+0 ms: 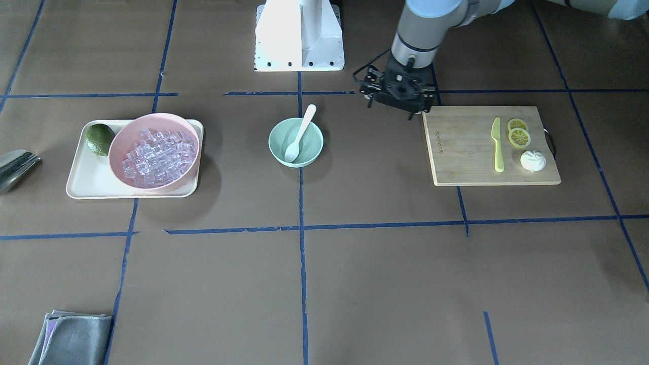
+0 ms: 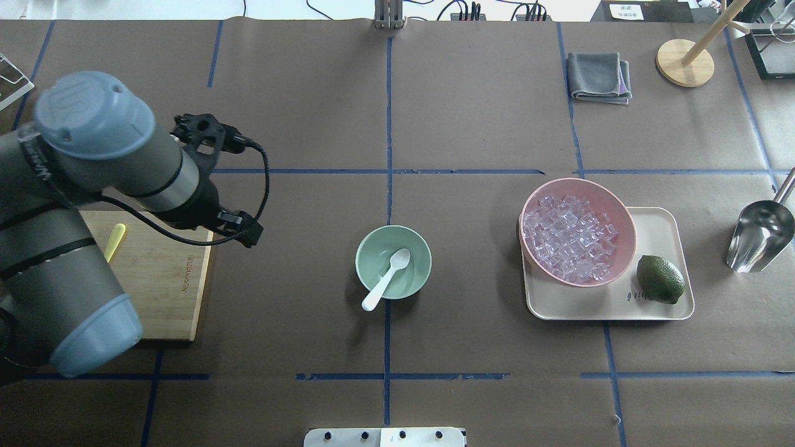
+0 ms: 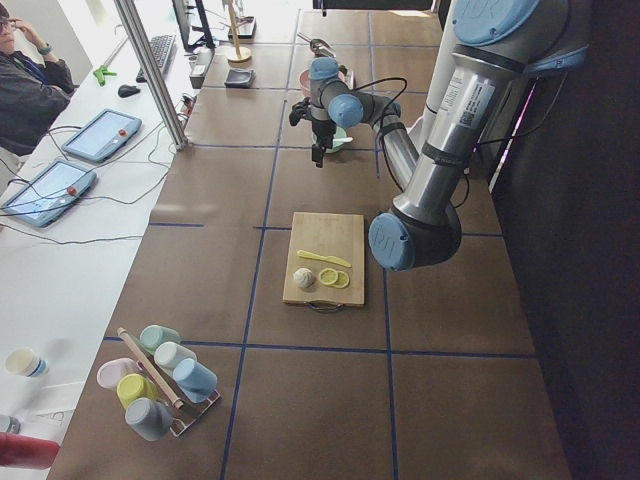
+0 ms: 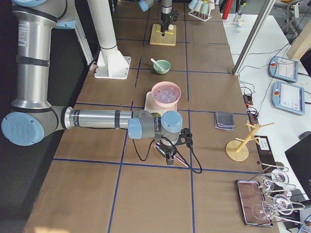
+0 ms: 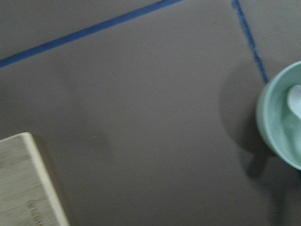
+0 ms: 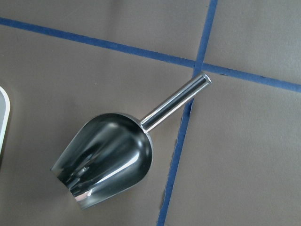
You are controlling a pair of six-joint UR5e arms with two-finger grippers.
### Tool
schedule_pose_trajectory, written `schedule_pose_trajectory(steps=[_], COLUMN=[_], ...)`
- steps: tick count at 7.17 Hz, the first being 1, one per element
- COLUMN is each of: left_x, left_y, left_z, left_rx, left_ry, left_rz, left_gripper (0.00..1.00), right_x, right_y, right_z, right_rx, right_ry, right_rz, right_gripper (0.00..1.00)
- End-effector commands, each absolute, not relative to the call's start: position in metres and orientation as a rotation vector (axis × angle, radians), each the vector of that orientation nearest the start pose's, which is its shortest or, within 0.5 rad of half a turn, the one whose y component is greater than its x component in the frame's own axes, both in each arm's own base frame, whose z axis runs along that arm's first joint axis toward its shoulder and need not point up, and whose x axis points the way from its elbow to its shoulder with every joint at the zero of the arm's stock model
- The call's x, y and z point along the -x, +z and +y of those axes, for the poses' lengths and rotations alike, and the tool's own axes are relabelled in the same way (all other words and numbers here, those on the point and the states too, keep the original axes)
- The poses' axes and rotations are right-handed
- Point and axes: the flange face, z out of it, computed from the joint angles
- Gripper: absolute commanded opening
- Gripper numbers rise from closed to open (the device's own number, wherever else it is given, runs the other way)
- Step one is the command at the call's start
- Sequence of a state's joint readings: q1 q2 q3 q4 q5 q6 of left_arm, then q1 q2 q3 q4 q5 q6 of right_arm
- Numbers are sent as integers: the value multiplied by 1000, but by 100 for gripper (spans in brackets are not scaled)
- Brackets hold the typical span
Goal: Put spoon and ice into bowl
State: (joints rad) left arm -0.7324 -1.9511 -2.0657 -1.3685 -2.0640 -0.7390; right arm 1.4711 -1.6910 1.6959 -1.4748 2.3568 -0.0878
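Left claw [image 1: 398, 94]: over bare desk [image 1: 355, 177], just beside cutting board [image 1: 466, 152]; spread cannot be told.
Right claw [image 4: 167, 156]: above metal scoop [image 6: 110, 160]; spread cannot be told.
Spoon [image 1: 300, 134]: lying in bowl [image 1: 312, 148], between the claws.
Ice [image 1: 159, 154]: heaped in pink bowl [image 1: 152, 119], nearer right claw.

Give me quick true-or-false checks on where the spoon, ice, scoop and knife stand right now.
1. The spoon rests in the mint-green bowl, its handle leaning on the rim. True.
2. The ice is in the pink bowl, with none in the mint-green bowl. True.
3. The metal scoop is loaded with ice. False: it lies empty on the table.
4. The knife lies beside the spoon. False: it lies on the cutting board, away from the mint-green bowl.
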Motion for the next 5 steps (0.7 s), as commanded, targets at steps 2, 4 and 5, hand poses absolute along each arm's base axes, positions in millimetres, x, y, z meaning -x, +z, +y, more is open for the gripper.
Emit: schedule_pose_trajectory(steps=[2,4,5], left_x=[-186,-91,-59], left_y=[368,459,524], left_z=[-471,-472,-457], left_rx=[-125,-89,-19], left_ry=[313,245,170], left_rz=[776,699,598], left_gripper=[100,100,100], right_x=[-4,45,73], right_y=[589,521,489], right_z=[-461,-500,-511], right_rx=[-183,-206,-196], right_ry=[-282,-269,-239], right_rz=[-837,-861,-881], right_gripper=[100,99,99])
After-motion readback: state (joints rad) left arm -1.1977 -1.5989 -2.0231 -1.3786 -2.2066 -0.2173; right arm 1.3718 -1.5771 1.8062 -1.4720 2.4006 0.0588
